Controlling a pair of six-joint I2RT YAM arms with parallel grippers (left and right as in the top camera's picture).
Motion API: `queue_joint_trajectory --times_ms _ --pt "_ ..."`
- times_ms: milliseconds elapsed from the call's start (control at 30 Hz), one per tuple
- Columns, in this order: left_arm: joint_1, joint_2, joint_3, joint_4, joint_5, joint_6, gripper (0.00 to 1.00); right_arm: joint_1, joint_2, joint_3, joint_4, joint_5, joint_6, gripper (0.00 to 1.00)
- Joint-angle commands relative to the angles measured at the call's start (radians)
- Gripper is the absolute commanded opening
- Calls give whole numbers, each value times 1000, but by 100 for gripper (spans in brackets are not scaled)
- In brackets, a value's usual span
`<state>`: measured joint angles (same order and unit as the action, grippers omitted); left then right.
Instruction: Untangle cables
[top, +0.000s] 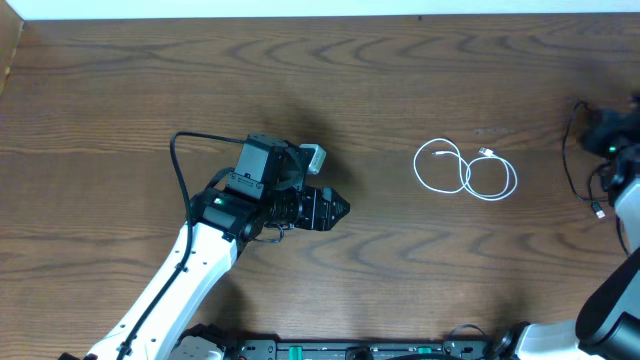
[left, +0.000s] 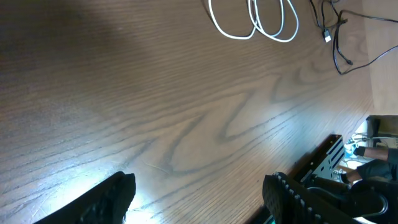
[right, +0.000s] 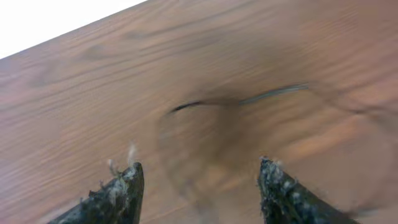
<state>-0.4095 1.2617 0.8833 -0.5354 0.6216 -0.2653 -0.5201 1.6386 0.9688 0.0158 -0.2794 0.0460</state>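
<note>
The thin white looped cable (top: 465, 170) lies lengthwise left-to-right toward the surface's right edge, nearer the right jaws than the left jaws. Both pairs stand open, empty.

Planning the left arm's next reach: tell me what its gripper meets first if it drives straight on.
Probably the white cable, whose loops lie ahead of the left gripper across the table; nothing else shows between. Its height above the wood is unclear.

White cable (top: 466, 172); blurred cable (right: 186, 106) perhaps black.
</note>
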Motion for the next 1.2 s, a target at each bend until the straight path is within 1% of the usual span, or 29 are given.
queue_joint_trajectory --times_ms 0,100,133,200,333,400,500,567,700,733,833,867,933,1167 --pt "-2 6 15 -2 -10 -2 70 72 -15 10 -63 -256 28 64" --pt "-2 6 15 -3 -21 -2 70 132 -15 10 -167 -278 27 73" --pt "-2 6 15 -3 -35 -2 71 154 -15 10 -212 -274 23 74" --pt "-2 6 15 -8 -67 -2 70 194 -15 8 -277 -273 -8 73" --pt "-2 6 15 -29 -171 -2 70 291 -15 1 -345 -268 -76 68" --pt "-2 6 15 -39 -230 -8 70 350 -15 2 -368 -230 -85 67" --pt "-2 6 15 -55 -327 -73 70 447 -15 2 -388 -125 -84 67" --pt "-2 6 15 -68 -370 -92 70 504 -15 6 -397 -71 -79 68" --pt "-2 6 15 -82 -399 -92 71 629 -15 6 -390 24 -6 67" --pt "-2 6 15 -83 -399 -92 71 689 -15 5 -379 100 29 66" --pt "-2 6 15 -87 -399 -92 71 760 -6 3 -352 201 60 66" --pt "-2 6 15 -92 -399 -92 71 787 8 3 -337 238 85 65" --pt "-2 6 15 -99 -399 -92 71 809 36 3 -322 270 134 64" --pt "-2 6 15 -112 -398 -92 71 836 161 3 -233 261 289 57"
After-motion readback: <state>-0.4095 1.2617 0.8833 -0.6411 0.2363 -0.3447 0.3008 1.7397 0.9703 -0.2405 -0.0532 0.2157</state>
